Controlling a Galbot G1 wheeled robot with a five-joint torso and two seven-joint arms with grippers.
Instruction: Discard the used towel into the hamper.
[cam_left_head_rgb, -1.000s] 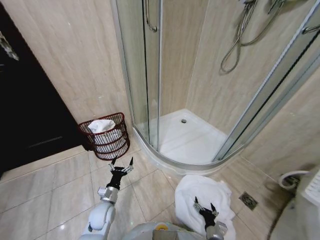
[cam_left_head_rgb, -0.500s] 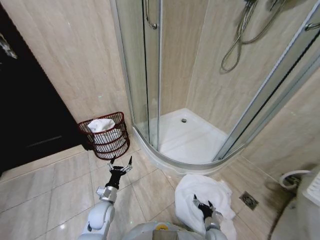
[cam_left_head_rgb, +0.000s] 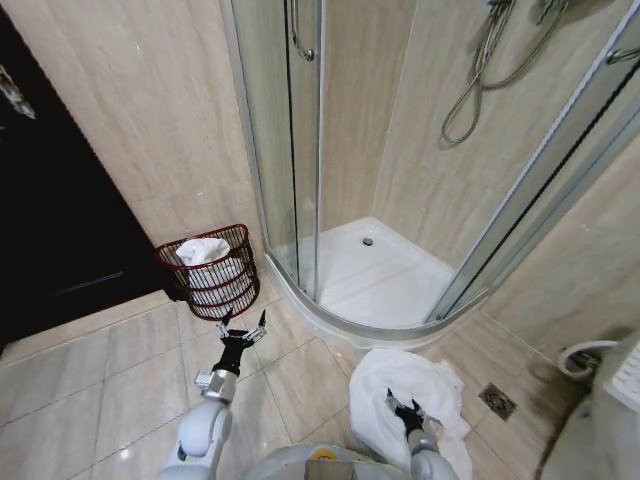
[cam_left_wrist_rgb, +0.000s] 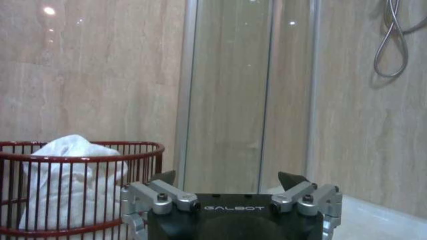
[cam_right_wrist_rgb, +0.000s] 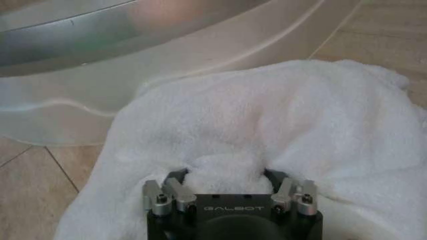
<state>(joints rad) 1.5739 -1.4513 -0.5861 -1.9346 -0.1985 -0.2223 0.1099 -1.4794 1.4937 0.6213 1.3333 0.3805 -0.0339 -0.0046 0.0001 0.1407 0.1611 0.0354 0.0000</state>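
While beige floor tiles (cam_left_head_rgb: 120, 370) met the shower tray (cam_left_head_rgb: 380, 280), my right gripper (cam_right_wrist_rgb: 229, 181) pressed into the white towel (cam_right_wrist_rgb: 267, 130), fingertips buried, jaws spread around a fold. My left gripper (cam_left_wrist_rgb: 227, 179) hung wide open near the hamper (cam_left_wrist_rgb: 73, 195).

Bathroom | glass corner shower enclosure (cam_left_head_rgb: 300, 150); shower hose (cam_left_head_rgb: 480, 70); floor drain (cam_left_head_rgb: 497, 401); beige tiled walls (cam_left_head_rgb: 150, 110)
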